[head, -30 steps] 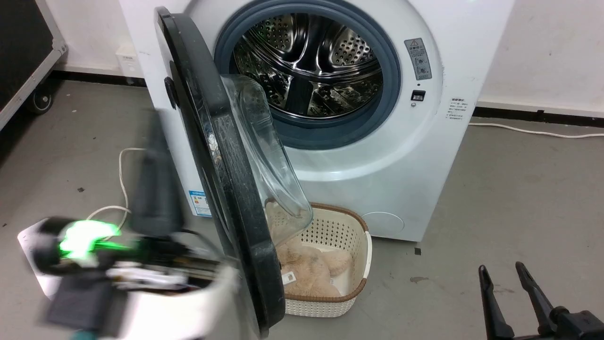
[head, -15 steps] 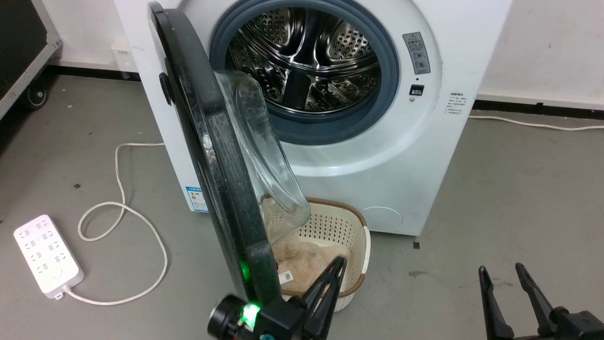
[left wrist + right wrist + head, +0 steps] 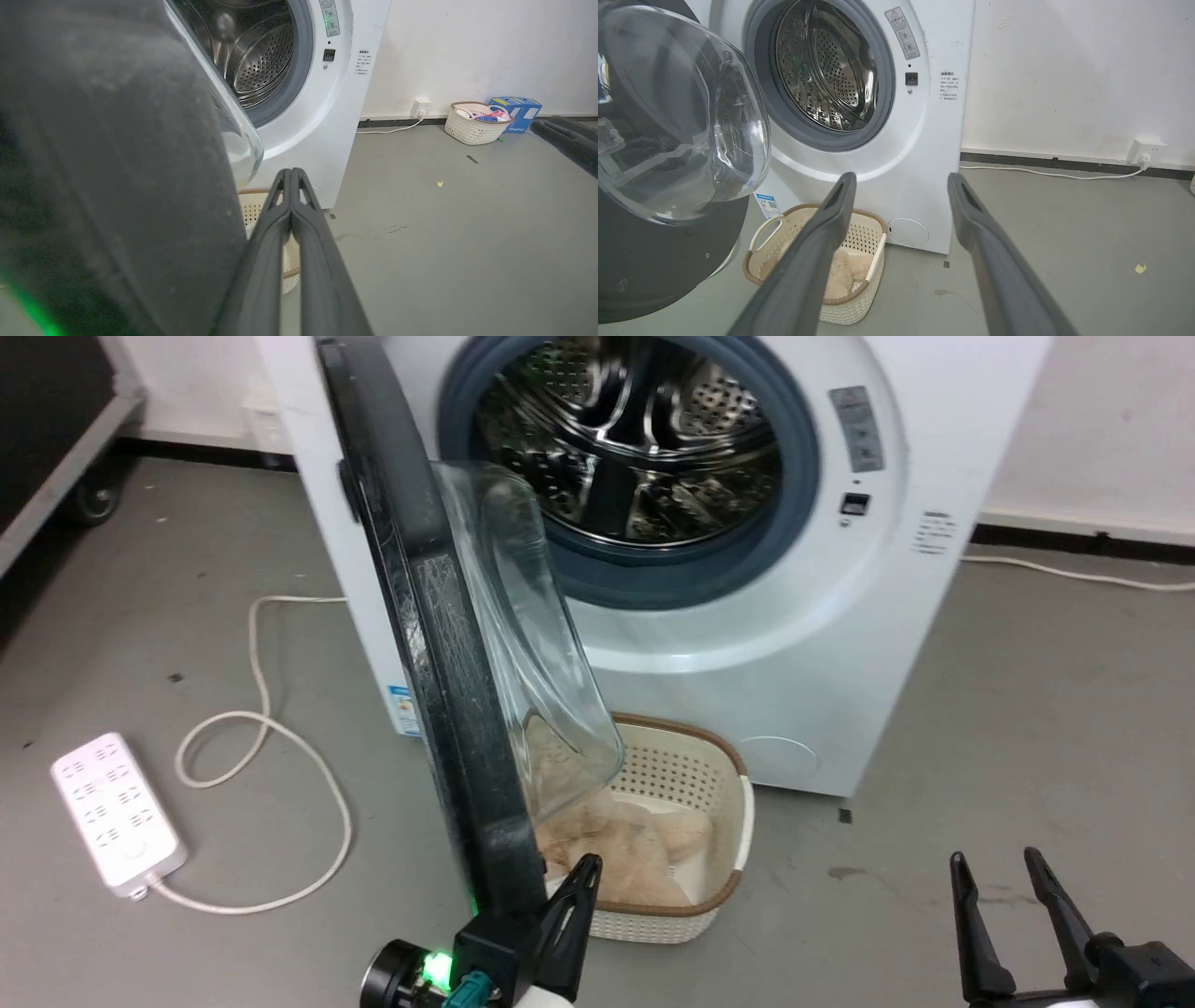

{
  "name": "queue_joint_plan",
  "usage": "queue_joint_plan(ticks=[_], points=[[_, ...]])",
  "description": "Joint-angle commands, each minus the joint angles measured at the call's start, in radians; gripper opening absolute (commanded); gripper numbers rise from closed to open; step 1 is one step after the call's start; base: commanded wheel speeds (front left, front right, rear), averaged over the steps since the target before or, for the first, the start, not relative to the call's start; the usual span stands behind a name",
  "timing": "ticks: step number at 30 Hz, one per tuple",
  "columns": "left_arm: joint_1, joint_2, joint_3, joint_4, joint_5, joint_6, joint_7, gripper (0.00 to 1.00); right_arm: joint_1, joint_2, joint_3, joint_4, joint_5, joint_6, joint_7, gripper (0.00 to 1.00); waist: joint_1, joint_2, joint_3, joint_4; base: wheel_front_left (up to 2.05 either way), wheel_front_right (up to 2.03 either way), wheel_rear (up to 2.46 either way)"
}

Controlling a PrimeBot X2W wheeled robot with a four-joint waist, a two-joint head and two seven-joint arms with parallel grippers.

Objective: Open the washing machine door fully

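1. The washing machine door point(image 3: 439, 663) is at the left-centre of the head view, and I see it almost edge-on. It stands out from the front of the washing machine point(image 3: 747, 644), with its glass bowl point(image 3: 532, 653) facing right.
2. I judge the task about half done. The drum point(image 3: 635, 439) is uncovered, but the door is not yet swung back toward the left side of the frame.
3. My left gripper point(image 3: 586, 875) is at the bottom centre, just beside the lower rim of the door, on the glass side. Its two fingers are pressed together and pinch nothing. In the left wrist view the dark rim is close at the left of the fingers, and I cannot tell if they touch it.
4. My right gripper point(image 3: 994, 863) is at the lower right, well apart from the door, with its fingers spread and nothing between them.
5. What remains, in my opinion, is to push the rim leftward from its inner side until the hinge stops.
6. A basket point(image 3: 681, 770) sits on the floor under the glass bowl, near my left gripper, so I should keep away from it.
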Motion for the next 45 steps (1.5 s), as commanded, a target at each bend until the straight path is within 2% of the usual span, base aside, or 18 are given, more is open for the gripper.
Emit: queue_joint_plan(ticks=[1, 8, 9, 10, 11, 12, 13, 15, 22, 26, 33, 45], points=[[0.004, 0.016, 0.017, 0.006, -0.006, 0.008, -0.007, 0.00, -0.005, 0.003, 0.003, 0.001, -0.001, 0.001, -0.004, 1.00, 0.0000, 0.0000, -0.008, 0.027, 0.00, 0.00, 0.00], [0.027, 0.038, 0.038, -0.011, -0.019, 0.022, -0.007, 0.00, 0.005, 0.003, 0.004, -0.003, 0.002, 0.001, -0.004, 1.00, 0.0000, 0.0000, -0.012, 0.145, 0.00, 0.00, 0.00], [0.027, 0.038, 0.038, -0.011, -0.019, 0.022, -0.007, 0.00, 0.005, 0.003, 0.004, -0.003, 0.002, 0.001, -0.004, 1.00, 0.0000, 0.0000, -0.012, 0.145, 0.00, 0.00, 0.00], [0.028, 0.046, 0.044, -0.019, -0.020, 0.026, -0.004, 0.00, 0.009, 0.003, 0.002, -0.005, 0.002, 0.001, -0.004, 1.00, 0.0000, 0.0000, -0.007, 0.188, 0.00, 0.00, 0.00], [0.028, 0.046, 0.044, -0.019, -0.020, 0.026, -0.004, 0.00, 0.009, 0.003, 0.002, -0.005, 0.002, 0.001, -0.004, 1.00, 0.0000, 0.0000, -0.007, 0.188, 0.00, 0.00, 0.00], [0.026, 0.057, 0.048, -0.026, -0.019, 0.027, 0.001, 0.00, 0.007, 0.003, -0.001, -0.008, 0.001, 0.001, -0.004, 1.00, 0.0000, 0.0000, 0.003, 0.228, 0.00, 0.00, 0.00], [0.026, 0.057, 0.048, -0.026, -0.019, 0.027, 0.001, 0.00, 0.007, 0.003, -0.001, -0.008, 0.001, 0.001, -0.004, 1.00, 0.0000, 0.0000, 0.003, 0.228, 0.00, 0.00, 0.00], [0.016, 0.078, 0.077, -0.037, -0.024, 0.037, 0.001, 0.00, -0.006, 0.003, 0.004, -0.014, -0.009, 0.001, -0.004, 1.00, 0.0000, 0.0000, 0.024, 0.274, 0.00, 0.00, 0.00], [-0.025, 0.126, 0.169, -0.038, -0.060, 0.052, -0.006, 0.00, -0.036, 0.003, 0.021, -0.040, -0.045, 0.001, 0.008, 1.00, 0.0000, 0.0000, 0.094, 0.330, 0.00, 0.00, 0.00], [-0.073, 0.164, 0.240, -0.021, -0.092, 0.057, -0.009, 0.00, -0.051, 0.003, 0.026, -0.074, -0.078, 0.001, 0.035, 1.00, 0.0000, 0.0000, 0.154, 0.345, 0.00, 0.00, 0.00], [-0.196, 0.244, 0.338, 0.060, -0.142, 0.032, -0.016, 0.00, -0.075, -0.016, 0.029, -0.134, -0.114, 0.001, 0.076, 1.00, 0.0000, 0.0000, 0.255, 0.325, 0.00, 0.00, 0.00], [-0.412, 0.410, 0.496, 0.327, -0.224, -0.006, -0.015, 0.00, -0.099, -0.052, 0.010, -0.203, -0.111, 0.001, 0.109, 1.00, 0.0000, 0.0000, 0.361, 0.260, 0.00, 0.00, 0.00]])
